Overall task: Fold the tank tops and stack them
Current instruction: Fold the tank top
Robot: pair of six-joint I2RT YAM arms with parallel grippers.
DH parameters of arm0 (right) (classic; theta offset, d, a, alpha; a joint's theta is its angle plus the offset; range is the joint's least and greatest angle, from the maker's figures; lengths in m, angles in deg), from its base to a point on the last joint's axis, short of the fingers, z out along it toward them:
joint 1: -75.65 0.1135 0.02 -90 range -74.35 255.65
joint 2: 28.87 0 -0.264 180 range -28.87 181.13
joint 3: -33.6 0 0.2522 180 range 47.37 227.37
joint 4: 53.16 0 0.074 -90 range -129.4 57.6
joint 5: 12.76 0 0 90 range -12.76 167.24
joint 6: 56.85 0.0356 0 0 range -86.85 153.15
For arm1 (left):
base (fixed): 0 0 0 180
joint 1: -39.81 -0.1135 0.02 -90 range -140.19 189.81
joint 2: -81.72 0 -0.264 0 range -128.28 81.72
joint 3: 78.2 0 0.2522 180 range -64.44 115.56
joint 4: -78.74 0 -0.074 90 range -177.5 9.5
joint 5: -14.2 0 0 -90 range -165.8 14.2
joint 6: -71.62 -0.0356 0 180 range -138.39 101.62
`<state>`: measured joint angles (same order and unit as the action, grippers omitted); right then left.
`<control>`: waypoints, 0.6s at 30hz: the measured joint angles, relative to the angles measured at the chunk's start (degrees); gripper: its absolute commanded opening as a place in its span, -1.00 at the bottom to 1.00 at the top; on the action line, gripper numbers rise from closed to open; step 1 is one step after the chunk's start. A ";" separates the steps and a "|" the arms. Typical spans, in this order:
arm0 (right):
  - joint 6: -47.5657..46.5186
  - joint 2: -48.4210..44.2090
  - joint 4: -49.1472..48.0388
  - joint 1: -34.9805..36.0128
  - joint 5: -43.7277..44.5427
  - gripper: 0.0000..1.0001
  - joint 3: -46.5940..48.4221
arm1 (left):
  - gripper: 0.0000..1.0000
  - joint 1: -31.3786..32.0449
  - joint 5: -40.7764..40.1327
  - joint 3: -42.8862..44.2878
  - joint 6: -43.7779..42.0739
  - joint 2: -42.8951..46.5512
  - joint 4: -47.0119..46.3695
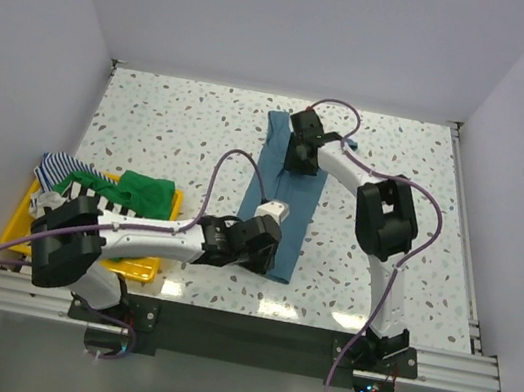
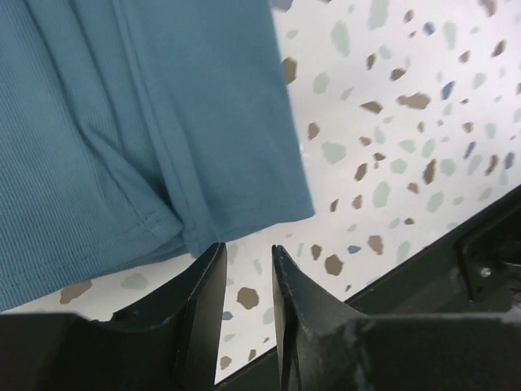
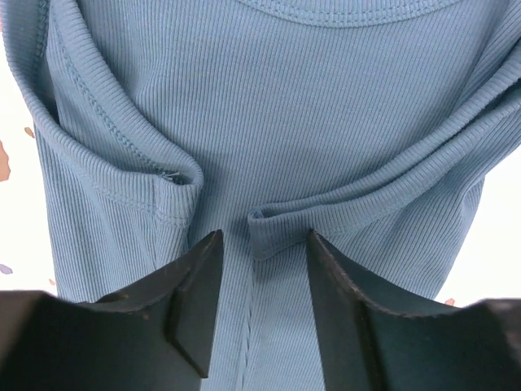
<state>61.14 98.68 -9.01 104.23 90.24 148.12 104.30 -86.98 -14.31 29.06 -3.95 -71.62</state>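
Note:
The teal-blue tank top [image 1: 293, 202] lies folded lengthwise into a long strip in the middle of the table. My right gripper [image 1: 301, 157] hangs over its far end, open; in the right wrist view [image 3: 264, 235] a folded-in strap edge [image 3: 277, 228] lies between the jaws, ungripped. My left gripper [image 1: 264, 242] is at the top's near end. In the left wrist view [image 2: 248, 247] its jaws stand narrowly apart and empty over bare table, just off the teal hem [image 2: 236, 212]. The green top [image 1: 146, 191], the black-and-white striped top [image 1: 105, 191] and the thin blue-striped top [image 1: 59, 165] lie heaped at the left.
A yellow tray [image 1: 176, 203] at the near left holds the heaped tops. The speckled table [image 1: 404, 140] has white walls on the left, right and back. A black rail [image 2: 488, 244] runs along the near edge, close to my left gripper.

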 measured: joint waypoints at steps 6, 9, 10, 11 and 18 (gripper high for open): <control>-0.96 -1.09 0.42 -0.02 0.61 0.08 0.07 | -0.42 -3.02 0.24 4.61 -0.55 2.51 1.73; -1.09 -3.08 0.92 -0.15 1.92 0.04 0.07 | -0.45 -8.24 1.11 6.25 -0.94 2.71 1.27; -1.07 -3.93 1.05 -0.28 2.49 0.03 0.09 | -0.48 -10.01 1.22 6.91 -1.36 2.27 1.18; -1.07 -4.76 1.31 -0.55 2.71 -0.05 0.17 | -0.51 -11.58 1.20 8.00 -1.92 1.36 1.07; -0.57 -9.38 0.57 -8.72 2.71 -0.13 -1.16 | -0.60 -13.05 3.13 16.37 -6.29 -12.17 -2.89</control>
<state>60.57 89.30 -8.44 95.50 92.95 146.96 91.25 -83.85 2.06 22.76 -16.13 -74.51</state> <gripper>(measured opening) 0.439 0.209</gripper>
